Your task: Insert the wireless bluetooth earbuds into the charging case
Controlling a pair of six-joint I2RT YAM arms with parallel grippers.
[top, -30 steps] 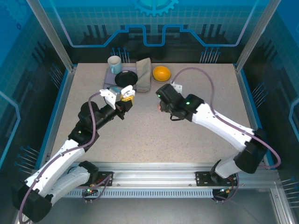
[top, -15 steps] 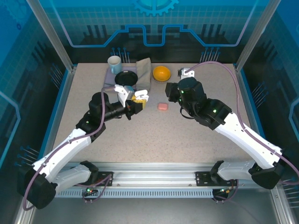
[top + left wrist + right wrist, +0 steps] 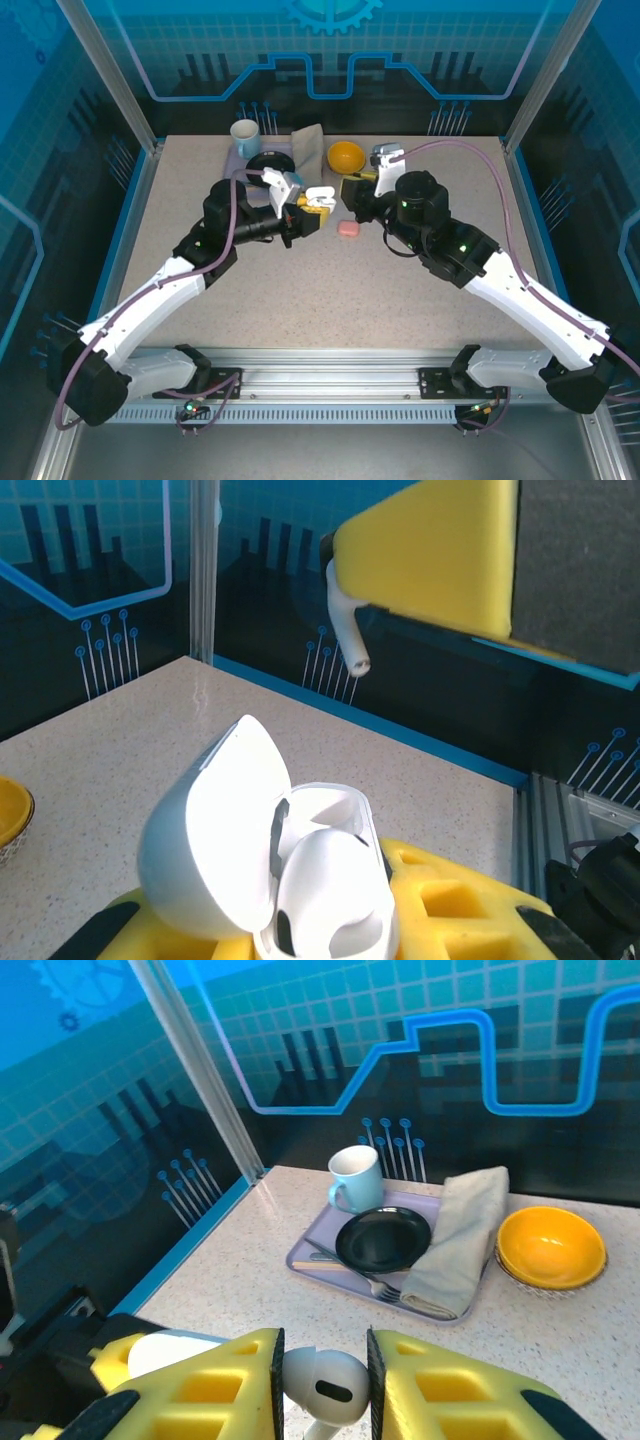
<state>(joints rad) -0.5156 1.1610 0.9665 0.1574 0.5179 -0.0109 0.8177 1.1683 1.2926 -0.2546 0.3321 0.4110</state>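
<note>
While the left gripper (image 3: 310,212) is clamped tight on a white case (image 3: 319,198) w/ its lid flipped open, the right gripper (image 3: 357,187) sits just beside it, both over the back-centre of the table (image 3: 300,290). From the left wrist, the case (image 3: 215,845) rests between yellow pads (image 3: 440,900), lid tilted back to the left, opening facing up. The right gripper's jaws are nearly closed, pinching 1 white earbud (image 3: 325,1380) by its head, stem pointing down. That earbud (image 3: 347,630) hangs above the open case, not touching it. A pink case (image 3: 348,229) lies on the table, closed, between the 2 arms. Further back is a tray (image 3: 300,1257) w/ a cup (image 3: 355,1178), black plate (image 3: 383,1240), fork (image 3: 350,1272) and napkin (image 3: 455,1230), and an orange bowl (image 3: 550,1247) just right of it.
</note>
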